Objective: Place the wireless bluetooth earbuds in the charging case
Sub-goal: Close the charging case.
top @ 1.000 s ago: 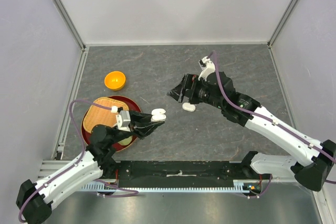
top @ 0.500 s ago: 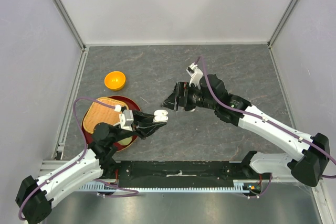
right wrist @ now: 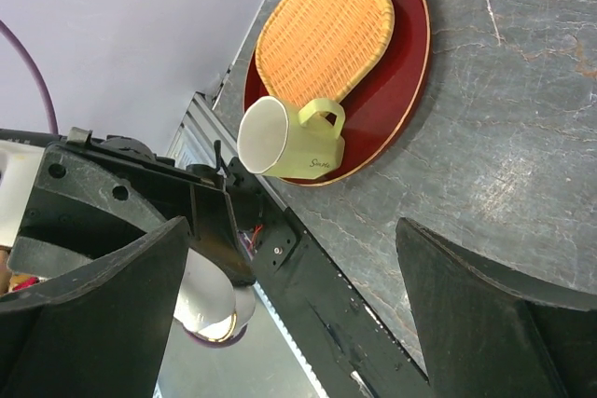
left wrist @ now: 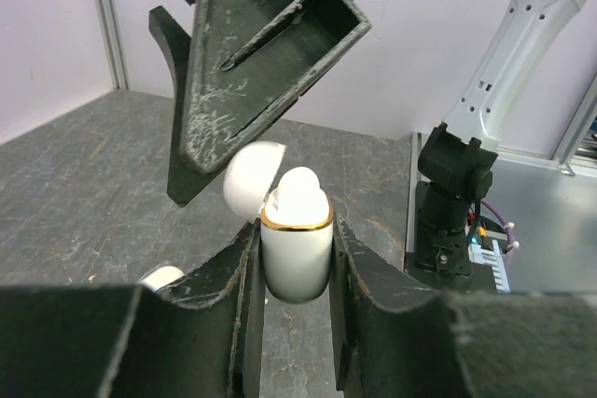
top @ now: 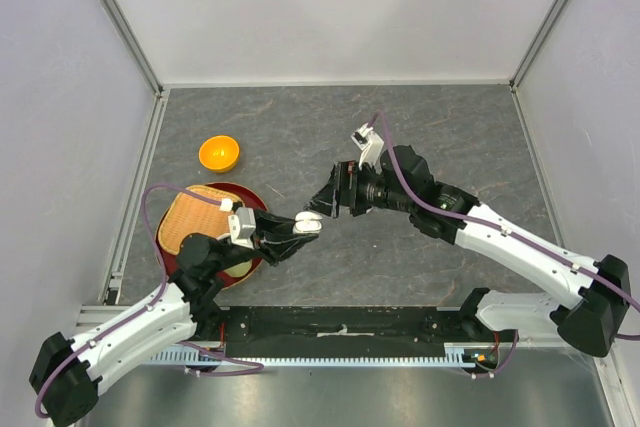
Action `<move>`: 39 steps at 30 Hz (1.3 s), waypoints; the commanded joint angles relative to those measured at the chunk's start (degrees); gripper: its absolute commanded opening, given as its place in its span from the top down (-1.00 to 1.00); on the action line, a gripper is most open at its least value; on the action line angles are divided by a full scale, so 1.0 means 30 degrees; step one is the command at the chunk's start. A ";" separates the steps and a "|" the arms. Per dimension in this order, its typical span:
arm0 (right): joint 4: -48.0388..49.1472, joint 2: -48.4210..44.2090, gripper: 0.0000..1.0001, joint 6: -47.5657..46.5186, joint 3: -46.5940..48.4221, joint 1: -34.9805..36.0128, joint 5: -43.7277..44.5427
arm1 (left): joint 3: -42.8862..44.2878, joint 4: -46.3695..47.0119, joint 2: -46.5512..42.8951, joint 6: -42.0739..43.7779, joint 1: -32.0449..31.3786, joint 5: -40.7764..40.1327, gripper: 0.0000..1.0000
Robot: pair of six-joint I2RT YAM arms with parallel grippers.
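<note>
At 7 o'clock of wide, empty right gripper: could knock charging case askew inside clamping left gripper if lowered carelessly.

A robotics lab test cell: a grey stone-patterned desk boxed in by plain pale walls and aluminium frame posts, with cabled robot arms on a black mounting rail.

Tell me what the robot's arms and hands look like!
The left arm and right arm are white tubes with chunky black joints. A thin purple cable runs along each. The left hand and right hand are black, each with two flat wedge-shaped fingers, scratched whitish on the right hand.
</note>
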 commanded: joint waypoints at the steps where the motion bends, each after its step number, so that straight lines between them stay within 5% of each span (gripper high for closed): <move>1: -0.0295 -0.0563 -0.96 -0.0771 -0.0243 0.0450 -0.0498 | 0.0676 0.1315 -0.0024 -0.0582 0.0001 -0.1424 0.96; 15: -0.1670 -0.1120 -0.96 -0.1650 0.0049 0.0537 0.0731 | 0.1290 -0.0236 0.0444 -0.1899 0.0030 -0.2712 0.96; 30: -0.5420 -0.4955 -0.96 0.4997 -0.2293 0.0479 1.3731 | 0.6387 -1.0281 0.6239 -0.5561 0.0030 -0.3536 0.95; 39: -0.6622 -0.7857 -0.96 0.5909 -0.3201 0.0450 1.6581 | 0.7415 -0.9177 1.1866 -0.8461 -0.0116 -0.2685 0.93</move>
